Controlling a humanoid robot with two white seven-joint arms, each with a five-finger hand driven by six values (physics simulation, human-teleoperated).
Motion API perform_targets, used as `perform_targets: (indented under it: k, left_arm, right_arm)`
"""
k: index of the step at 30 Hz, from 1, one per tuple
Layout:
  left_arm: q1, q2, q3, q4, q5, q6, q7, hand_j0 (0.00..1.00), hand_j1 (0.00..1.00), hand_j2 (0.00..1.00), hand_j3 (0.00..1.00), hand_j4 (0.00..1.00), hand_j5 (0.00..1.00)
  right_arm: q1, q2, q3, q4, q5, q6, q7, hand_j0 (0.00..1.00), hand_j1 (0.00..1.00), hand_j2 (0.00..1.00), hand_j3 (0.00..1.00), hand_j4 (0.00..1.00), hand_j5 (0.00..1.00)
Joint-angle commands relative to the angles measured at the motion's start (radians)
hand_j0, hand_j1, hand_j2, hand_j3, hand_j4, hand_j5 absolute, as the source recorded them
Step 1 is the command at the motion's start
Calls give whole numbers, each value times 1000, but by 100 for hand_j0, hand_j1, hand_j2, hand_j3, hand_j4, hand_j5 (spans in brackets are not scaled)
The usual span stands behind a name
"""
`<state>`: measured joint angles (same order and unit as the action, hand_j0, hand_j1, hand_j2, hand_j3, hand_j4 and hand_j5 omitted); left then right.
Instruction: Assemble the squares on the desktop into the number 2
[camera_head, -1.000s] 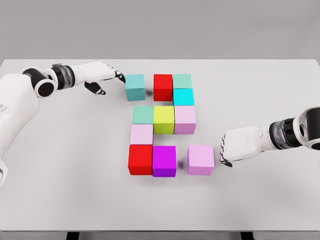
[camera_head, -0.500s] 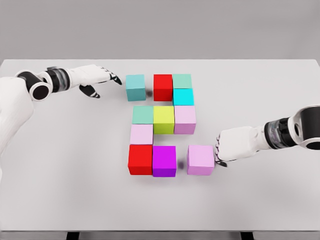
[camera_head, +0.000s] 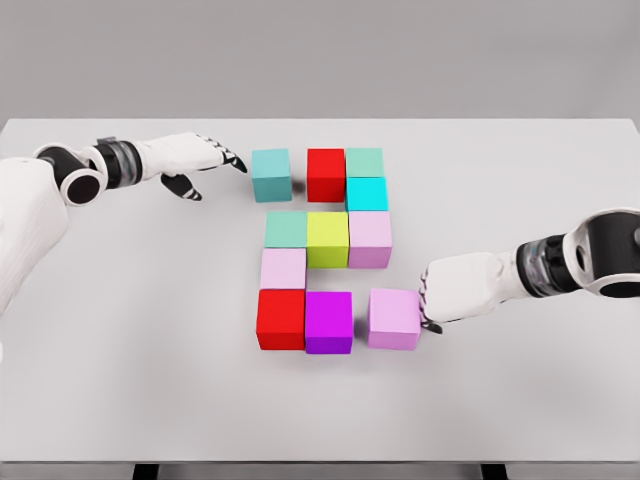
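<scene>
Coloured cubes lie on the white table (camera_head: 120, 330). Top row: a teal cube (camera_head: 271, 173) apart at the left, a red cube (camera_head: 326, 173), a green cube (camera_head: 365, 161), a cyan cube (camera_head: 367, 193) below it. Middle row: a green cube (camera_head: 286, 229), a yellow cube (camera_head: 327, 238), a pink cube (camera_head: 370, 238). A pale pink cube (camera_head: 283, 268) sits over the bottom red cube (camera_head: 280, 318), which is left of a magenta cube (camera_head: 328, 321). My right hand (camera_head: 428, 299) presses flat on the right side of a loose pink cube (camera_head: 393, 318). My left hand (camera_head: 215, 160) points open at the teal cube's left side.
The table's front edge (camera_head: 320, 462) runs along the bottom of the view. A narrow gap separates the loose pink cube from the magenta one, and another gap separates the teal cube from the top red one.
My right hand has pushed the loose pink cube leftward toward the magenta cube. My left hand drew back a little from the teal cube, then came close again.
</scene>
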<state>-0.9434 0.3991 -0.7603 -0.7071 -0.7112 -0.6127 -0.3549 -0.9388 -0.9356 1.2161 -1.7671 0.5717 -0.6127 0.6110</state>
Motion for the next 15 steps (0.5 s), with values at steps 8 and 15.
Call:
perform_targets:
  k: [8,15]
  left_arm:
    - [2,-8,3,-3,4,2,-1,84,84,84,84,84,84]
    - [8,-13,3,-9,4,2,-1,84,84,84,84,84,84]
  right_arm:
    - [0,21,-1,0,-3,2,0,46,46,46,46,46,46]
    - [0,4,-3,3,13,2,0,46,46,46,46,46,46]
